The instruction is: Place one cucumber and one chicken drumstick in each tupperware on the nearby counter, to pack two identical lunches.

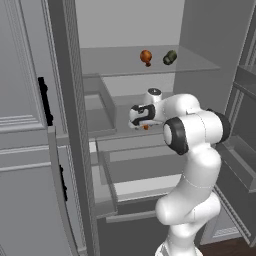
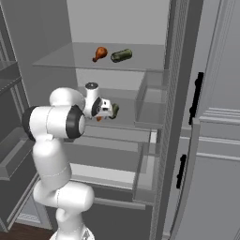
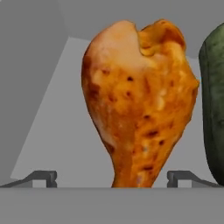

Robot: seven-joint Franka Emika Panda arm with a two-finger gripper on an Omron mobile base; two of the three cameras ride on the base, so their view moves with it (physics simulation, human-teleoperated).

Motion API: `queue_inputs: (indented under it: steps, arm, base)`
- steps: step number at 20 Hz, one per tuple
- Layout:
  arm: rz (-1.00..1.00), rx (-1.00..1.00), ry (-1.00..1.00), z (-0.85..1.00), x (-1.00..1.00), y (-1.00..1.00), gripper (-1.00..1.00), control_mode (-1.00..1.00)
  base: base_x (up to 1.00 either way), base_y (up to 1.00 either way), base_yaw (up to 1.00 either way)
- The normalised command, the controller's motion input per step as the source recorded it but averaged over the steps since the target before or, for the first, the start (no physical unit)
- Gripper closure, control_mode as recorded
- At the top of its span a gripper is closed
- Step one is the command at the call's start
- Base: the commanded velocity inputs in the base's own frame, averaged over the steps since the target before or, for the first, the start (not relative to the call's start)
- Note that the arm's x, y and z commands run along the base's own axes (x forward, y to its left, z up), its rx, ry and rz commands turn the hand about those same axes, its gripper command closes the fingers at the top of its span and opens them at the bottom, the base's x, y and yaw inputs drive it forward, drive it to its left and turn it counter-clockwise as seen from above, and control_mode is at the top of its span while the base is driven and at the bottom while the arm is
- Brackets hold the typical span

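Note:
My gripper is open inside the fridge, at the middle shelf. One chicken drumstick, orange-brown, stands right in front of it, its narrow end between the two fingertips. A dark green cucumber lies just to the right of it. From the base, the gripper hides most of this drumstick and cucumber. Another drumstick and cucumber lie on the upper glass shelf. The tupperware and the counter are out of view.
The open fridge door with its shelves stands beside the arm. A clear bin sits at the shelf's side. Drawers lie below. A grey panel with black handles flanks the opening.

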Motion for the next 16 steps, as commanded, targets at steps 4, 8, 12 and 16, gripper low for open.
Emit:
queue_inputs:
  steps: [4,8,12,16]
  arm:
    - [0.00,0.00,0.00,-0.14,0.00,0.33,-1.00,-1.00]
    - [0.00,0.00,0.00,-0.23,0.01,0.35,-1.00,-1.00]
    - [0.00,0.00,-0.04,-0.01,0.12,0.13,-1.00,-1.00]
    - [-0.13,0.00,0.00,0.00,0.09,-0.23,-1.00,-1.00]
  base:
    - [0.00,0.00,0.00]
    - [0.00,0.00,0.00]
    - [0.00,0.00,0.00]
    - [0.00,0.00,0.00]
